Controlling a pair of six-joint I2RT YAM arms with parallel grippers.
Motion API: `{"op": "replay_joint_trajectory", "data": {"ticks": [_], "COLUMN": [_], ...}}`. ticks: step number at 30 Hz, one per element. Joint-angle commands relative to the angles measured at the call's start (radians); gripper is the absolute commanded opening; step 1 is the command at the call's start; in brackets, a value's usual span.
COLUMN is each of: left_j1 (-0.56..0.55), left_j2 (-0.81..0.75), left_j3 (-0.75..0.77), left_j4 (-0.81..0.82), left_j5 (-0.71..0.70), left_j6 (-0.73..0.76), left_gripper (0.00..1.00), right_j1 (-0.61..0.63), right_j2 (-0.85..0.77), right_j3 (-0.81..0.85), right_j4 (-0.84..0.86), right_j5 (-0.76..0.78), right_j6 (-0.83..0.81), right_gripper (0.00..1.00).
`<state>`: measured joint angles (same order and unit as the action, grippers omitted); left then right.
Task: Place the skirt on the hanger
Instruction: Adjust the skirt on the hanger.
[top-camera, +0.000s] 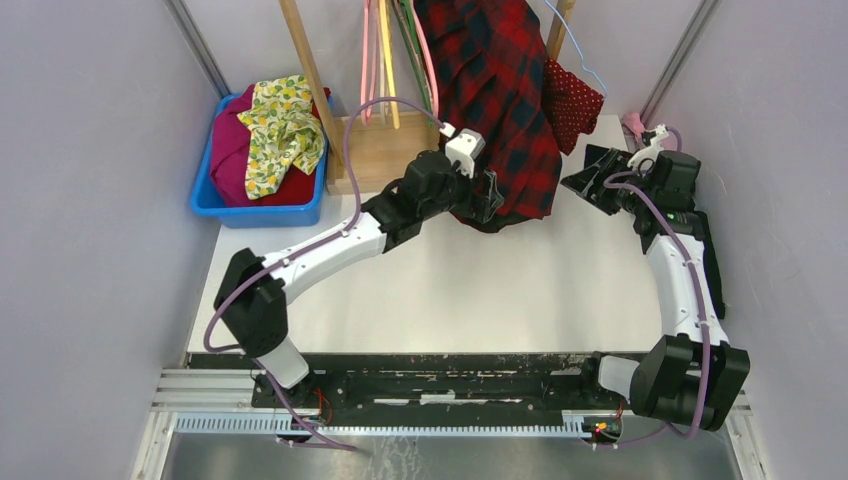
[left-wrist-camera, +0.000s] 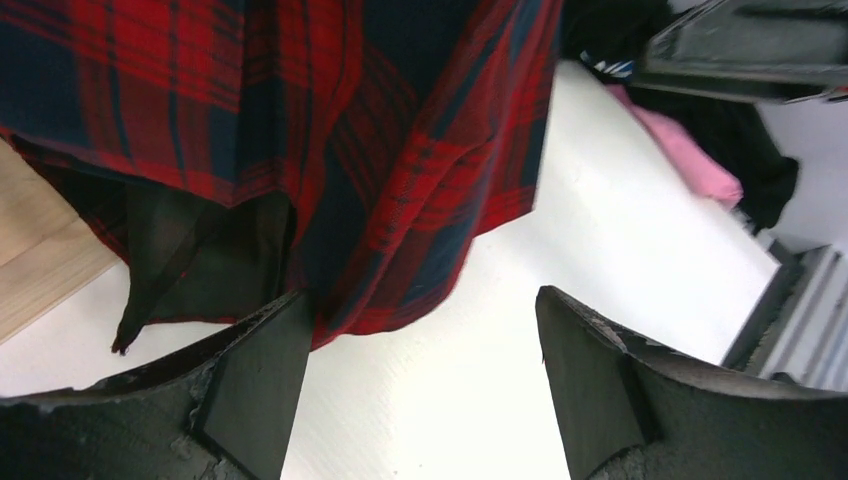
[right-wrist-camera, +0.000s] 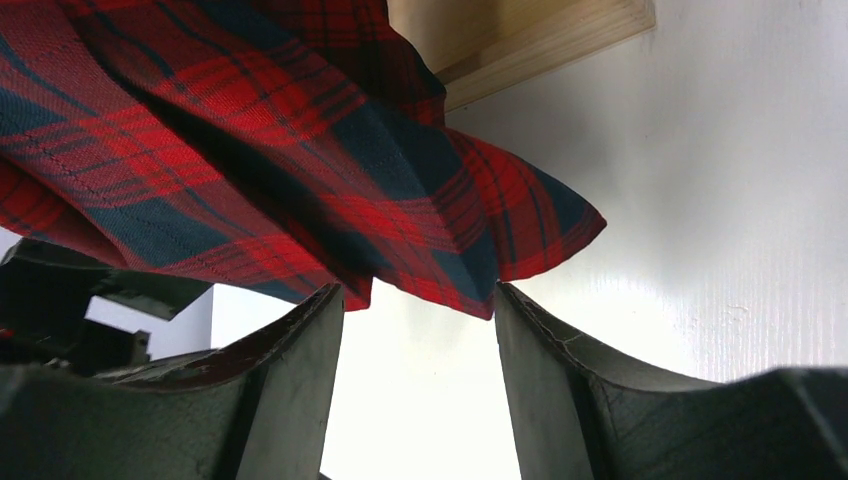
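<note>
The dark-red polka-dot skirt (top-camera: 570, 100) hangs at the back right, partly behind a larger red-and-black plaid garment (top-camera: 500, 100). Above it runs the thin lilac-blue hanger (top-camera: 588, 55); how the skirt sits on it is hidden. My left gripper (top-camera: 490, 196) is at the plaid garment's lower hem. It is open (left-wrist-camera: 422, 295), with the plaid hem (left-wrist-camera: 400, 250) brushing its left fingertip and nothing between the fingers. My right gripper (top-camera: 590, 178) is just right of the plaid cloth, below the skirt. It is open (right-wrist-camera: 418, 290), and the plaid hem (right-wrist-camera: 450, 270) hangs just beyond its tips.
A blue bin (top-camera: 212, 203) at the back left holds a magenta cloth and a lemon-print cloth (top-camera: 280, 130). A wooden rack base (top-camera: 378, 155) and post carry pink hangers (top-camera: 372, 50). A pink item (left-wrist-camera: 690, 150) lies at the back right. Grey walls close both sides.
</note>
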<state>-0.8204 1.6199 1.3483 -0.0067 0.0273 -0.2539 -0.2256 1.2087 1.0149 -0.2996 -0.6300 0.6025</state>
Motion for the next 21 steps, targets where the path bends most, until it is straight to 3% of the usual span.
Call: {"op": "replay_joint_trajectory", "data": {"ticks": [1, 13, 15, 18, 19, 21], "left_j1": [0.0, -0.002, -0.001, 0.001, 0.0, 0.003], "left_j2": [0.043, 0.04, 0.061, 0.096, 0.104, 0.101], "left_j3": [0.063, -0.045, -0.027, 0.027, 0.043, 0.059], "left_j4": [0.06, 0.349, 0.344, 0.285, 0.262, 0.223], "left_j5": [-0.058, -0.083, -0.054, -0.053, -0.066, -0.085], "left_j6": [0.101, 0.21, 0.217, 0.211, 0.206, 0.195], "left_gripper": [0.88, 0.83, 0.61, 0.15, 0.05, 0.03], "right_j1": [-0.006, -0.009, -0.01, -0.01, -0.009, -0.011], "right_j2": [-0.024, -0.003, 0.002, 0.005, 0.005, 0.001], "right_j3": [-0.011, -0.015, -0.015, -0.019, -0.021, -0.026], "right_j4": [0.05, 0.079, 0.089, 0.099, 0.101, 0.1], "right_j5": [-0.035, -0.044, -0.051, -0.056, -0.059, -0.057], "right_j6": [0.0, 0.007, 0.013, 0.02, 0.021, 0.02], "right_gripper": [0.63, 0.63, 0.63, 0.63, 0.63, 0.63]}}
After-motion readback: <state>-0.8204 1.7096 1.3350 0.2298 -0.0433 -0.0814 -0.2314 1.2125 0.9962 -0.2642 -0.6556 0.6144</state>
